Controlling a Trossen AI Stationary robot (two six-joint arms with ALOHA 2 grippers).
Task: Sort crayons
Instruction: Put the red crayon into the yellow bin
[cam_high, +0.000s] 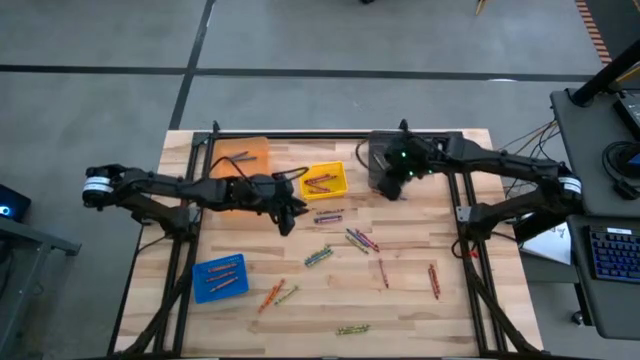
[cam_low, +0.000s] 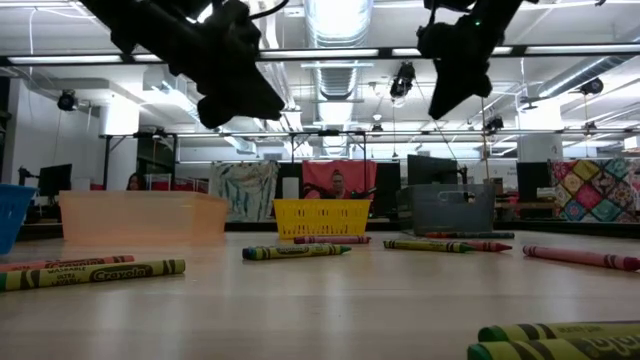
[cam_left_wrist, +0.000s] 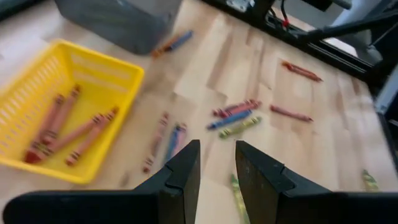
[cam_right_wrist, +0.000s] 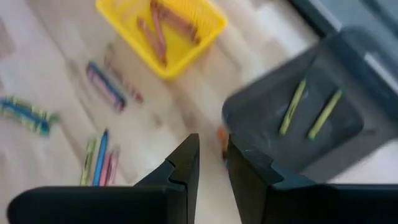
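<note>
Loose crayons (cam_high: 360, 240) lie scattered flat on the wooden table (cam_high: 450, 310), in red, blue, green and olive. The yellow bin (cam_high: 325, 180) holds several reddish crayons (cam_left_wrist: 68, 134). Two olive-yellow crayons (cam_right_wrist: 308, 109) lie in the grey bin (cam_right_wrist: 348, 68). My left gripper (cam_high: 290, 215) hangs above the table just near-left of the yellow bin; a narrow gap between its fingers (cam_left_wrist: 217, 168) is empty. My right gripper (cam_high: 397, 187) hovers at the grey bin's near edge, and its fingers (cam_right_wrist: 213, 158) also stand slightly apart with nothing between them.
An orange bin (cam_high: 243, 155) stands at the far left and a blue bin (cam_high: 220, 277) with orange crayons at the near left. An orange crayon and a blue crayon (cam_left_wrist: 171, 43) lie beside the grey bin. A dark frame (cam_high: 330, 135) borders the table's far edge and sides.
</note>
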